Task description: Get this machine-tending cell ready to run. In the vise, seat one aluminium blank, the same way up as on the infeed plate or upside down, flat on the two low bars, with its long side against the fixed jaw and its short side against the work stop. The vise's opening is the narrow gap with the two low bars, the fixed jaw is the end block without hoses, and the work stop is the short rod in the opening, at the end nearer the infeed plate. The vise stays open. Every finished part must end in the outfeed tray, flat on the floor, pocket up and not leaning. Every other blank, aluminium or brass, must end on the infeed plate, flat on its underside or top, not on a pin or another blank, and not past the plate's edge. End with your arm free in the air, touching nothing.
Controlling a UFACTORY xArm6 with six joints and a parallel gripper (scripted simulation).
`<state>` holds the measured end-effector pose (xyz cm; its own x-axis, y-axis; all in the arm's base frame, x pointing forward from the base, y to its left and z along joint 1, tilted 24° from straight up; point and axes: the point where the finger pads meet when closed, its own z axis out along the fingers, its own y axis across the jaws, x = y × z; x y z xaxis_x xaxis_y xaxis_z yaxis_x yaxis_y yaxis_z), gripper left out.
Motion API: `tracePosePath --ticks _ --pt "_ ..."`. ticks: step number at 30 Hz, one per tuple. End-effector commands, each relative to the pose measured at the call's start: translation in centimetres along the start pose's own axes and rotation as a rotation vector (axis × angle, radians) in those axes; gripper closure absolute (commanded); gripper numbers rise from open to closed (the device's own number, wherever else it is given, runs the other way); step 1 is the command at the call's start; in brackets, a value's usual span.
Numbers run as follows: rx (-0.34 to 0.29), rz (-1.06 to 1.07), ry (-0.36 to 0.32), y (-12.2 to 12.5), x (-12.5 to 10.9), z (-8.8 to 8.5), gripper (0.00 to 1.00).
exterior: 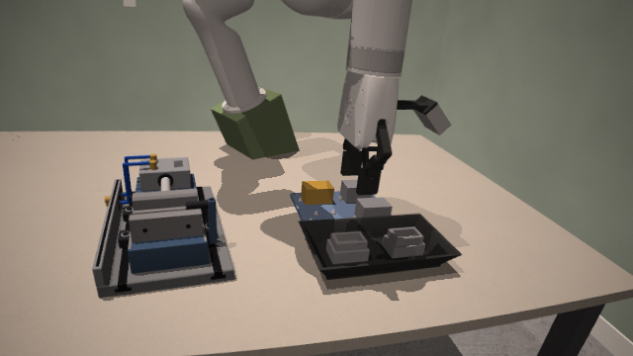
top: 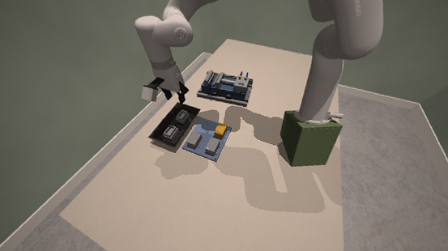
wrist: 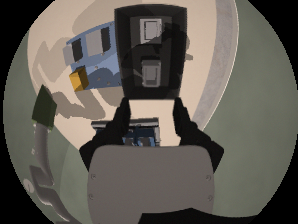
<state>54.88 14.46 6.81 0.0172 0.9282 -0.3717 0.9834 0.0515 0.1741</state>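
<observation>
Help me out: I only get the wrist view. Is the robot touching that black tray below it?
Observer: No. From the exterior view the end effector hangs open in the air above the tray, holding nothing.
Operator: Are the two things in the tray lying flat?
Observer: Both parts sit flat on the tray floor, pockets up, apart from each other.
Operator: And the blue thing I glimpse between the fingers?
Observer: That is the vise, standing apart from the tray, with blue hoses on the end towards the arm's green base.
</observation>
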Motion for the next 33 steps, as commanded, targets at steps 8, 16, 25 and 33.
tracePosePath --ticks 8,16,25,33 --pt "-0.002 0.001 -0.001 0.0 -0.1 -4.0 0.31" --pt "-0.002 0.001 -0.001 0.0 -0.1 -4.1 1.00" --pt "-0.002 0.001 -0.001 0.0 -0.1 -4.1 1.00" --pt "-0.002 0.001 -0.001 0.0 -0.1 -4.1 1.00"
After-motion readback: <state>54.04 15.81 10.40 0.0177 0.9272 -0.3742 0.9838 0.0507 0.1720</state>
